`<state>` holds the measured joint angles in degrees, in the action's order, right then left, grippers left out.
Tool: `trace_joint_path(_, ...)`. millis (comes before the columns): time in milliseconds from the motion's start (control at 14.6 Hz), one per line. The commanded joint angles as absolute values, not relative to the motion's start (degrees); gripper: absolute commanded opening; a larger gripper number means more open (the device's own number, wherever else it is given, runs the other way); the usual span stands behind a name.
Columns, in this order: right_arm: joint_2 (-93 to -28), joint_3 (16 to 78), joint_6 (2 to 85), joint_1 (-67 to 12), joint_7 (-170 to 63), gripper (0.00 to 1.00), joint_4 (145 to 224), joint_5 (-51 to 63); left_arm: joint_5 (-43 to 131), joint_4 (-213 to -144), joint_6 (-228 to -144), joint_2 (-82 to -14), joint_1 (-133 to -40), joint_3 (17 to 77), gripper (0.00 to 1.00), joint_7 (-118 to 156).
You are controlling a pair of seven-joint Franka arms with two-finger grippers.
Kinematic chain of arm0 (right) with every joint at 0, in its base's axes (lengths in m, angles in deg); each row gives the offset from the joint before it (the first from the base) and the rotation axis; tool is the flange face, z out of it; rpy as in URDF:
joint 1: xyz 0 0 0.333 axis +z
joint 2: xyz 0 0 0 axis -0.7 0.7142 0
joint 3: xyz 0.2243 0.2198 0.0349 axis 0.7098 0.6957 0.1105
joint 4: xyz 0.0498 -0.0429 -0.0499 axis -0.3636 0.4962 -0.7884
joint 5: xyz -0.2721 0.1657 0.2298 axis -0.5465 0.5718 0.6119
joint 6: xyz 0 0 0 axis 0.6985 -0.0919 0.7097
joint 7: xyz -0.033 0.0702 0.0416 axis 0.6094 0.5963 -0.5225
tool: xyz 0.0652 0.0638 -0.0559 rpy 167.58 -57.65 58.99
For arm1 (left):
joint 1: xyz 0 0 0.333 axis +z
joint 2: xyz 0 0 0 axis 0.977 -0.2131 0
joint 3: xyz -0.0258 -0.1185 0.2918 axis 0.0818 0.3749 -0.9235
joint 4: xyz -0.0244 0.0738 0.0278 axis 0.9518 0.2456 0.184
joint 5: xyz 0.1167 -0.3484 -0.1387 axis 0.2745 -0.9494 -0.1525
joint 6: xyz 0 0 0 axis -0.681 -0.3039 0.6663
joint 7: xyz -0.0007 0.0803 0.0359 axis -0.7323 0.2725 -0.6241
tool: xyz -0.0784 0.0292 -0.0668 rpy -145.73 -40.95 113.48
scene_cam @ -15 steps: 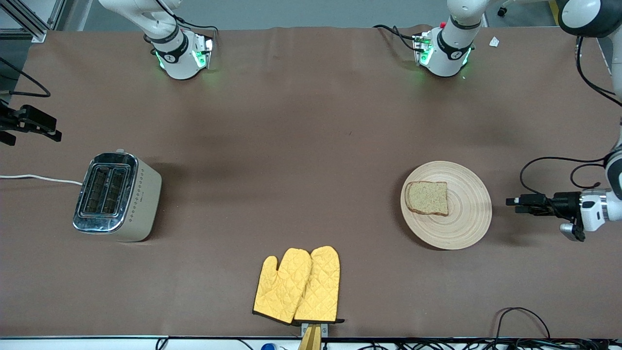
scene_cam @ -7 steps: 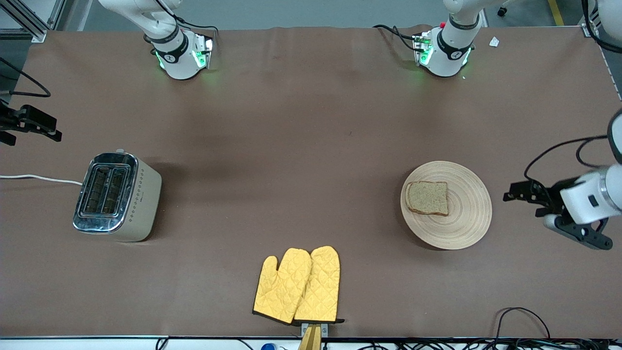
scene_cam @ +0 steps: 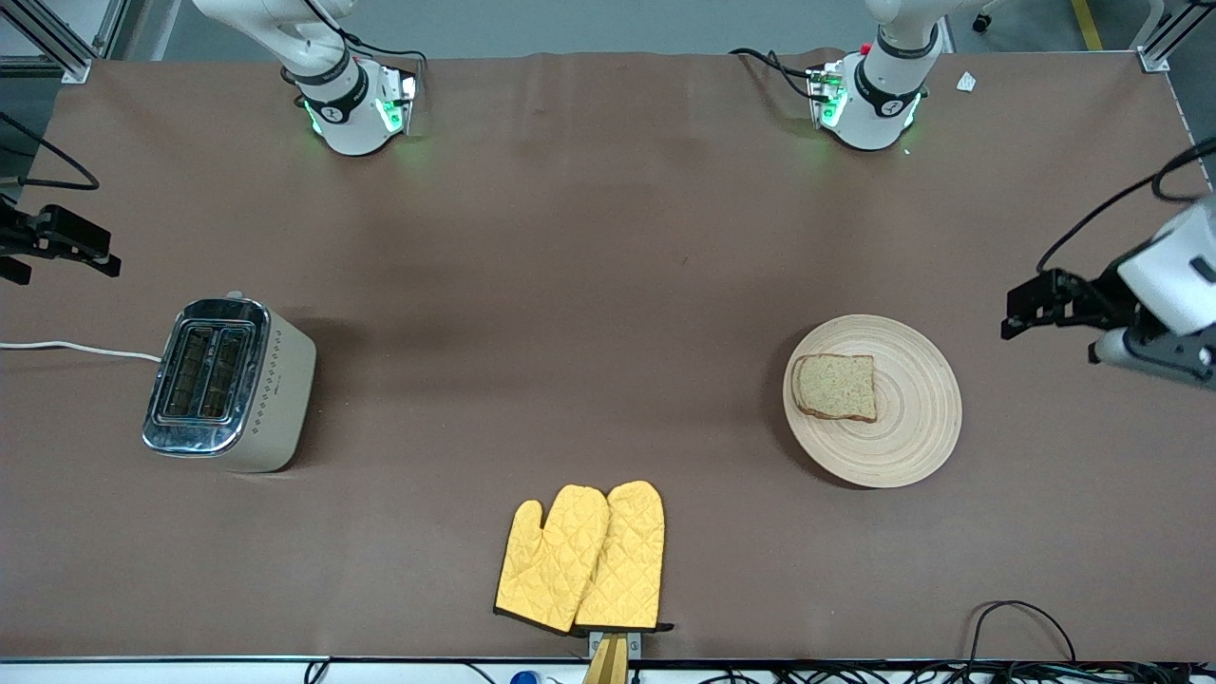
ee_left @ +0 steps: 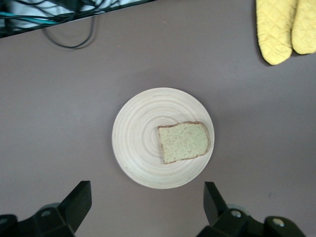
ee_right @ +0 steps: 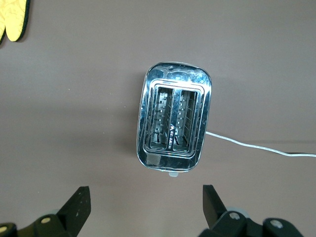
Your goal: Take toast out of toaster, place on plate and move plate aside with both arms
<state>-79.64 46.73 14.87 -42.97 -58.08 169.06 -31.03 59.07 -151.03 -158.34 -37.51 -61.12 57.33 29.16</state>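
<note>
both grippers are empty. left gripper (scene_cam: 1015,313), seen in the front view over the left arm's end of the surface, hangs high in the air, well away from the plate, with its fingers (ee_left: 79,200) spread wide, touching nothing. right gripper (scene_cam: 57,249) is over the surface edge at the right arm's end, its fingers (ee_right: 79,200) also wide apart, with the toaster below its wrist camera.

going from the near edge of the surface: a pair of yellow quilted oven mitts (scene_cam: 581,559) lies flat close to the near edge, about midway along it. farther in, toward the left arm's end, sits the wooden plate (scene_cam: 912,446), and the toast (scene_cam: 836,387) lies flat on it, off centre toward the middle of the surface. toward the right arm's end, well apart from the plate, the toaster (scene_cam: 228,384) stands upright, its white cord (scene_cam: 81,349) running off that end of the surface. both slots (ee_right: 174,118) look empty in the right wrist view. the arm bases (scene_cam: 353,106) stand along the far edge.

as for progress, the slice is out of the toaster and on the plate, so those two steps look done. whether the plate already counts as moved aside cannot be judged from where it sits; if it does not, what is left is for the two arms to take the plate by its rim and shift it, which neither is in contact to do now.
</note>
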Motion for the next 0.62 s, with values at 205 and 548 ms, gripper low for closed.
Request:
trace_joint_path(205,-80.84,47.56,15.35,-44.33,-58.25,1.0,170.37,-31.4,60.5,-152.55,-154.59,-35.31,-60.82,56.86,1.0,27.47)
trace_joint_path(548,-80.84,53.02,15.36,-49.09,-58.34,1.0,170.28,-31.48,59.02,-155.35,-154.76,-31.36,-66.16,49.43,1.0,25.36)
